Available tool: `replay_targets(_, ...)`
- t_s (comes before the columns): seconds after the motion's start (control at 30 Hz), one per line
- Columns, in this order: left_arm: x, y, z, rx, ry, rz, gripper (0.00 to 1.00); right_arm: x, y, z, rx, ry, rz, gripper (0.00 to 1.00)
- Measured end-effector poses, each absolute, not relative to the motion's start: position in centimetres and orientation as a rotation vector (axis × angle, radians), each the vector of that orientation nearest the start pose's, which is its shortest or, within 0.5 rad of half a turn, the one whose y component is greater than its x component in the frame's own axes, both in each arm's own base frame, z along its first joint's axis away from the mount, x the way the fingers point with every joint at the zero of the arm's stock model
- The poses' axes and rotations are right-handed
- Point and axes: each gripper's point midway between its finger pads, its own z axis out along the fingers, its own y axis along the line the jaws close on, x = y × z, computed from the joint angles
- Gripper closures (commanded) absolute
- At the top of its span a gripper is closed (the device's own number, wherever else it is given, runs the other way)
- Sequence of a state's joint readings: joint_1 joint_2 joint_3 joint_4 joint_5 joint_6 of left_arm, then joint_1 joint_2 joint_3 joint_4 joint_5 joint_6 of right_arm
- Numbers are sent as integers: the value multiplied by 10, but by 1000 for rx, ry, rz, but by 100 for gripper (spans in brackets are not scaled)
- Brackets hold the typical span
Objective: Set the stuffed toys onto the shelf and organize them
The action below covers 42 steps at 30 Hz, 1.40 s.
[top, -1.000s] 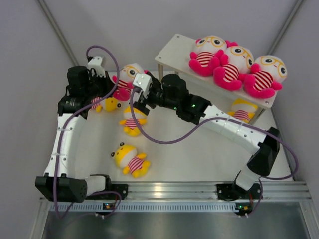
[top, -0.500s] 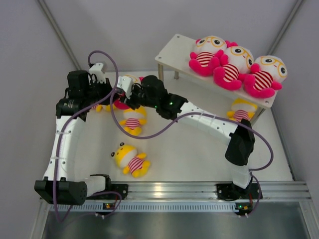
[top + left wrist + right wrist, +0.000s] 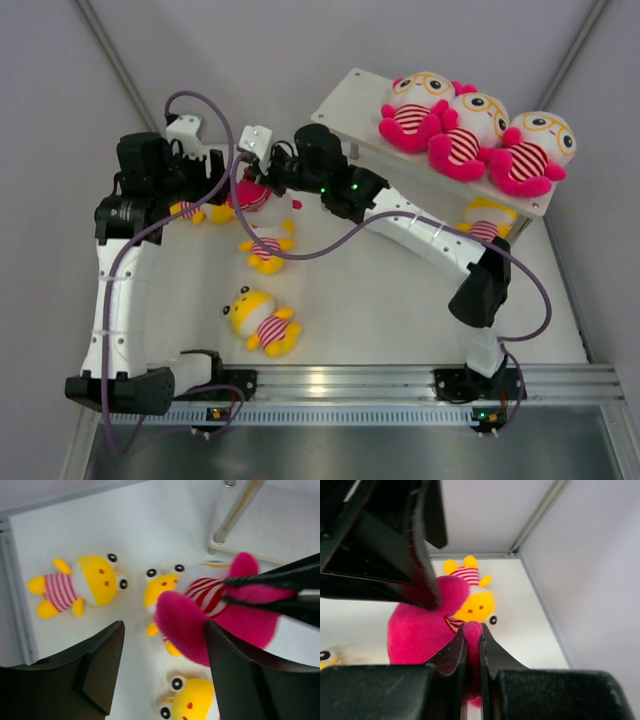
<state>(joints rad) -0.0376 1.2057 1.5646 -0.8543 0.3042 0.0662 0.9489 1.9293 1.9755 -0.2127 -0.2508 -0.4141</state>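
Changes against one second earlier:
1. At the left gripper (image 3: 165,630): closed then; jaws now spread wide, beside the held pink doll (image 3: 200,615). Contact with the plush not determinable.
2. At the right gripper (image 3: 472,630): open then and just short of the toy; now pinched narrow on one pink limb, carrying the doll.
3. At the right arm (image 3: 440,235): elbow drawn in from the right edge toward the middle of the table (image 3: 400,300); wrist further left.
4. For the held pink doll: shifted slightly nearer, now between the two grippers at the far left of the table, left of the shelf (image 3: 345,105).

Inventory:
- Pink: four. Three seated side by side on the top board, toward its right end: left pink doll (image 3: 415,110), middle pink doll (image 3: 468,130), right pink doll (image 3: 535,150). Fourth in the right gripper.
- Yellow: four. One on the lower tier, under the right end: lower-tier yellow doll (image 3: 487,222). Three lying on the table: near yellow doll (image 3: 262,322), middle yellow doll (image 3: 265,243), far-left yellow doll (image 3: 212,213), the last partly hidden beneath the left arm.
- Shelf: one, two tiers.
- Arms: two.
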Motion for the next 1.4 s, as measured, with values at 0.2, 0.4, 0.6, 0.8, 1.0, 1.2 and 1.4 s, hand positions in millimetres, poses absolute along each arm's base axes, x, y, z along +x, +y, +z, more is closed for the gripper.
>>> replay_targets(0.2,323,-20,381,249,1970,-10,25,352,472,435,-1171,1113,559,100)
replay_targets(0.4,314,0,387,238,1971,118,25,376,440,500,-1090,965,493,100)
replay_targets(0.6,314,1,375,255,2001,129,25,400,412,517,-1078,891,444,100)
replay_targets(0.8,313,0,359,275,2044,119,25,443,350,517,-1043,932,304,100)
replay_targets(1.0,313,-4,358,289,2046,98,25,465,299,492,-1022,1041,212,100)
replay_targets(1.2,312,-6,358,296,2045,85,25,464,290,479,-1037,1071,200,100)
replay_targets(1.4,312,-7,356,302,2049,79,25,463,287,449,-1071,1127,206,83)
